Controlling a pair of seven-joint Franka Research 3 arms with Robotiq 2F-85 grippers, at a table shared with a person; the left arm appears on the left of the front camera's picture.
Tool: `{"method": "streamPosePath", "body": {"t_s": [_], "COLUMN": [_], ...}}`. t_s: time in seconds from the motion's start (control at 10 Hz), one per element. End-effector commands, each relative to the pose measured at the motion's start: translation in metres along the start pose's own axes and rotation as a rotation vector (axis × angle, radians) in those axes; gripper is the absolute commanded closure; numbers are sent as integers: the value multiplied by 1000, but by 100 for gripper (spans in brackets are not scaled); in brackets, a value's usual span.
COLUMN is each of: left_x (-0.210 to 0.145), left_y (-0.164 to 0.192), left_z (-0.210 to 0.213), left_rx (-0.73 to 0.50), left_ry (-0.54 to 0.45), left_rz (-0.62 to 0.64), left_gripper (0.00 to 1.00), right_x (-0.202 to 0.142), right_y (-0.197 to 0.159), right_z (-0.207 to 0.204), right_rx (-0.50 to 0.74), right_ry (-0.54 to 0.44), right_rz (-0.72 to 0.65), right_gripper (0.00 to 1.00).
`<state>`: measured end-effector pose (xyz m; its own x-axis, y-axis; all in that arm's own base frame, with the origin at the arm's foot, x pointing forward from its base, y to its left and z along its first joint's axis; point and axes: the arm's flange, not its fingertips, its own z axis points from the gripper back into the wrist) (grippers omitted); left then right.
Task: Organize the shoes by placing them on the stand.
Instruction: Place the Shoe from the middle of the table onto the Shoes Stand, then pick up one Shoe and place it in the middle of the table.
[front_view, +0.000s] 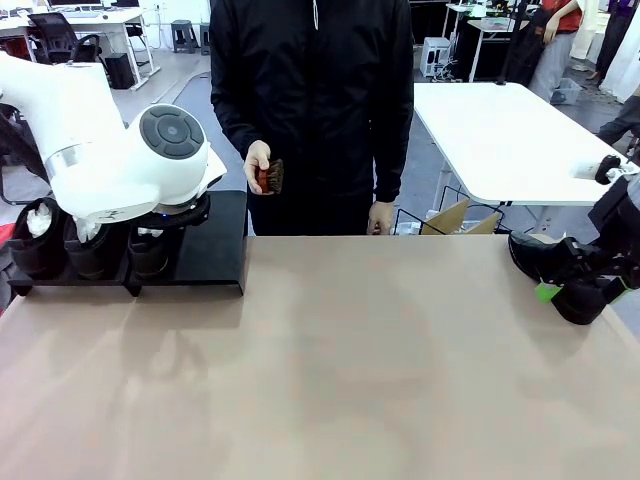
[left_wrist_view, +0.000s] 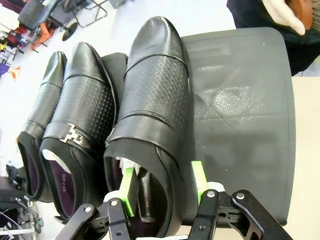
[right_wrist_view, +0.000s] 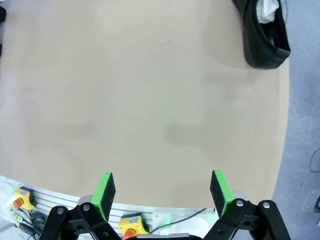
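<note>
Three glossy black shoes stand side by side on the matte-black stand (front_view: 225, 240) at the far left, under my left arm (front_view: 120, 160). In the left wrist view my left gripper (left_wrist_view: 163, 182) straddles the heel wall of the perforated shoe (left_wrist_view: 155, 100). One green pad sits inside the shoe and one outside, both slightly off the leather. The buckled shoe (left_wrist_view: 82, 125) and a third shoe (left_wrist_view: 45, 115) lie beside it. A fourth shoe (front_view: 545, 255) lies on the table at the far right, next to my open, empty right gripper (front_view: 565, 295). The right wrist view also catches this shoe (right_wrist_view: 265, 35).
A person in black stands at the far side and holds a small brown brush (front_view: 270, 177) in one hand. The right half of the stand (left_wrist_view: 235, 110) is bare. The tan tabletop (front_view: 350, 380) stretches between the arms. A white table (front_view: 500, 140) stands behind.
</note>
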<state>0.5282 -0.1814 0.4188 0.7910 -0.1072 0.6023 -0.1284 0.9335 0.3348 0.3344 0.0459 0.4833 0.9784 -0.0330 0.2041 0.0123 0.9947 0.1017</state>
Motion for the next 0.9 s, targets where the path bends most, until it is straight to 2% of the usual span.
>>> {"method": "streamPosePath", "body": {"t_s": [0.0,0.2,0.3,0.4,0.8], "left_x": [-6,-12,-19,3,3], "left_y": [6,12,16,8,8], "left_z": [16,38,50,27,27], "left_rx": [23,12,-29,4,4], "left_ry": [-37,-63,-34,-40,-40], "left_rz": [47,73,68,40,40], "left_gripper": [43,43,43,43,43], "right_x": [2,2,2,2,2], "right_y": [0,0,0,0,0], "right_z": [0,0,0,0,0], "right_rx": [12,12,12,12,12], "right_ry": [1,1,1,1,1], "right_rz": [-8,-8,-8,-8,-8], "right_gripper": [0,0,0,0,0]}}
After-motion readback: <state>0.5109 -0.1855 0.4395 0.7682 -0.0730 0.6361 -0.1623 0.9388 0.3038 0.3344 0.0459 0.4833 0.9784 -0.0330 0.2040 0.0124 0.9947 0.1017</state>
